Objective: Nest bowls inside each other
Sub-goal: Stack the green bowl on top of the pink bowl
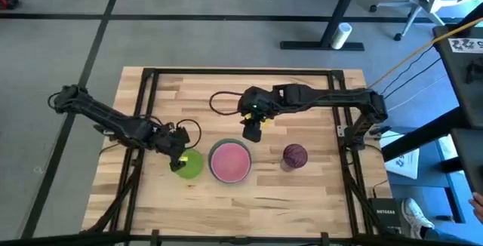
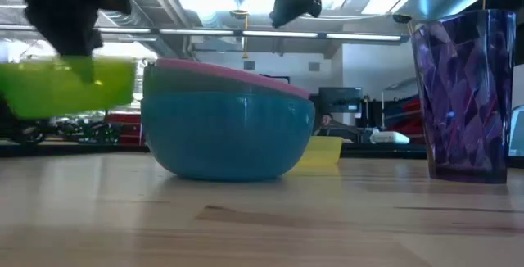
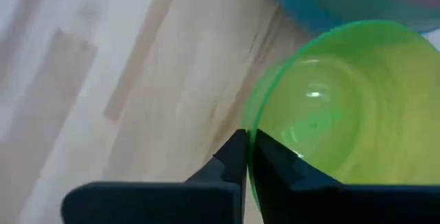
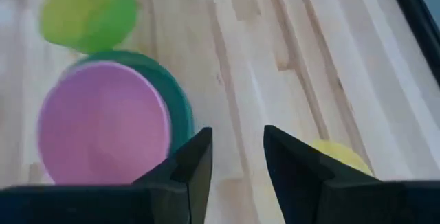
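The left gripper has its fingers clamped on the rim of the lime-green bowl, one inside the wall and one outside, holding it clear of the table just beside the stack. The right gripper hangs over the table behind the stack with its fingers apart and nothing between them.

Largest first: the blue bowl sits on the wood near the table's middle, with a teal-green bowl in it and the pink bowl nested inside that. These look like thin, rigid, smooth plastic, probably light and a little slippery, so a pinch across the rim seems the sensible hold.

The lime-green bowl is translucent and glossy; the thin wall may flex or swing under a one-sided pinch.

The yellow bowl rests on the table below the right gripper, behind the stack.

The dark purple piece is faceted, translucent and tall like a tumbler, standing alone to the right of the stack.
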`<act>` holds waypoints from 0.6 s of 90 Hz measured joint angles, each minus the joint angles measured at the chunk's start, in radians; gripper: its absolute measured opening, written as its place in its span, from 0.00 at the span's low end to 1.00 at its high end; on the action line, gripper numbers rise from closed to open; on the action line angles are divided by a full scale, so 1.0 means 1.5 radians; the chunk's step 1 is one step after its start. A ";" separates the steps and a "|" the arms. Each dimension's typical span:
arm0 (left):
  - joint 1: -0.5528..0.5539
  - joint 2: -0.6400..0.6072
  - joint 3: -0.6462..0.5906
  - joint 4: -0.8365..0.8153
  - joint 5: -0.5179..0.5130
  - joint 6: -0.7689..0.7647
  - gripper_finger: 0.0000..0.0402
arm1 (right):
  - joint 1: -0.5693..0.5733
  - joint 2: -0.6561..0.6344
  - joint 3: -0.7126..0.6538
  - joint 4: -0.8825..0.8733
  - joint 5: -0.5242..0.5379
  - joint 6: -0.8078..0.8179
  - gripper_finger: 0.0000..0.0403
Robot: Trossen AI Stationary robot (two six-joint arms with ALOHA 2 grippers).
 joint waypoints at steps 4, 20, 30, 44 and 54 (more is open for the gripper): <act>0.000 -0.001 0.018 -0.011 -0.006 0.012 0.00 | 0.000 -0.010 -0.014 0.007 0.005 0.002 0.29; 0.000 0.000 0.086 -0.024 -0.049 0.062 0.00 | 0.000 -0.058 -0.077 0.063 0.016 0.014 0.29; 0.006 0.015 0.123 -0.021 -0.068 0.099 0.00 | 0.000 -0.084 -0.103 0.087 0.030 0.018 0.29; 0.037 0.057 0.157 0.021 -0.068 0.175 0.00 | 0.000 -0.094 -0.115 0.102 0.046 0.020 0.29; 0.061 0.087 0.173 0.065 -0.049 0.225 0.00 | 0.000 -0.093 -0.116 0.099 0.046 0.020 0.29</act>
